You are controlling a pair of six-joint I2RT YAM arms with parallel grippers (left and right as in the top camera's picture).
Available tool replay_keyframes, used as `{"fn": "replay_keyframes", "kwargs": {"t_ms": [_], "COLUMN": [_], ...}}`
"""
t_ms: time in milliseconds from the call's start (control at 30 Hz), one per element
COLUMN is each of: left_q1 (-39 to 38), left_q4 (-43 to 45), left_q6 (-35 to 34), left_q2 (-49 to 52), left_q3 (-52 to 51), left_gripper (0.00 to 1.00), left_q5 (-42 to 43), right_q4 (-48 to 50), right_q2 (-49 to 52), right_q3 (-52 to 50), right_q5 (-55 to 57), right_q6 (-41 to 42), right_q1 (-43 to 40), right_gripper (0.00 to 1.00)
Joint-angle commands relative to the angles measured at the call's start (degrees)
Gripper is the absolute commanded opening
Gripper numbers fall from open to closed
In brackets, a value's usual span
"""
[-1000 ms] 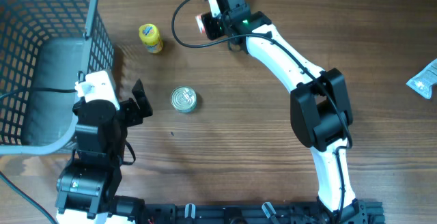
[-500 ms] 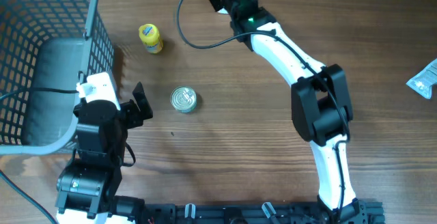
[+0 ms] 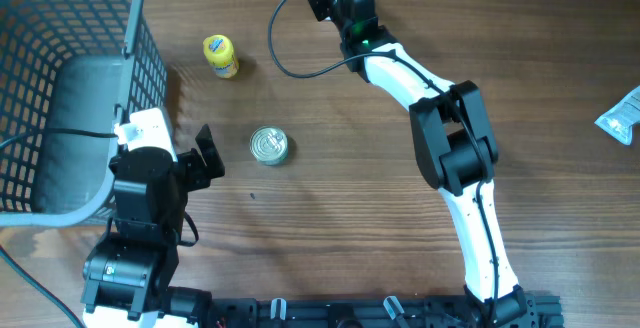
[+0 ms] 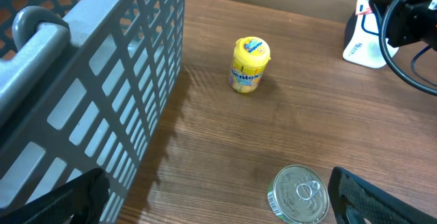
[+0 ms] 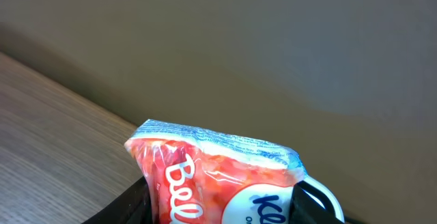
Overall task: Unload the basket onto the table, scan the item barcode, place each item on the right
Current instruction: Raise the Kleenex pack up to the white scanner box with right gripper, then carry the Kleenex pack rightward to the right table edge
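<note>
A: Left side?
B: My left gripper (image 4: 225,207) is wide open and sits well above the table (image 4: 225,135), just beside the grey basket (image 4: 123,94). The tin can (image 4: 298,195) is right ahead of it, lid up. In the wrist view it shows between the two fingers, not touched. The yellow bottle (image 4: 248,64) is further out, apart from the can and near the basket.

A: Where's the item?
B: At the far edge of the table. It's a red-and-white packet (image 5: 205,176). My right gripper (image 5: 225,207) is clamped on its lower part, one finger on each side, jaws partly closed around it. As far as I can tell it's held clear of the wood.

A: Orientation?
B: The long axis runs straight out from the jaws, away from the wrist. The crimped seal is the free end and points out toward the wall. The seal edge slopes down to the right in the wrist view. The printed face is toward my wrist camera, with white and blue lettering I can only partly read.

A: Surface, room?
B: Brown wood-grain tabletop. A black cable (image 3: 275,38) loops off my right arm across it. A clear bag (image 3: 620,116) lies at the right edge, well apart from everything. Past the far edge there's a plain beige wall (image 5: 273,46) with soft shadow on it.
</note>
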Motion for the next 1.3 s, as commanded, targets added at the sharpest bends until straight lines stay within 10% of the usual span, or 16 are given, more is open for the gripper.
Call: {"fn": "replay_keyframes", "kwargs": {"t_ms": [0,500,967,1267], "left_q1": [0.15,0.17,0.15,0.15], "left_q4": [0.07,0.04,0.02,0.04], "left_q6": [-0.74,-0.72,-0.74,-0.98], "left_q2": [-0.07,-0.07,-0.07,-0.07], "left_q3": [-0.15,-0.15,-0.15,-0.15], "left_gripper": [1.0,1.0,1.0,1.0], "left_q5": [0.22,0.22,0.22,0.22], "right_q4": [0.35,-5.77,-42.49,-72.41], "right_q2": [1.84,1.42,-26.38,-30.71], "right_q3": [0.5,0.55,0.55,0.55], "right_q5": [0.2,2.91,17.94,21.24], "right_q6": [2.36,4.59,4.7,14.69], "right_q1": [-2.56,-3.76,-5.16,-23.8], "right_gripper": [0.05,0.05,0.05,0.05]}}
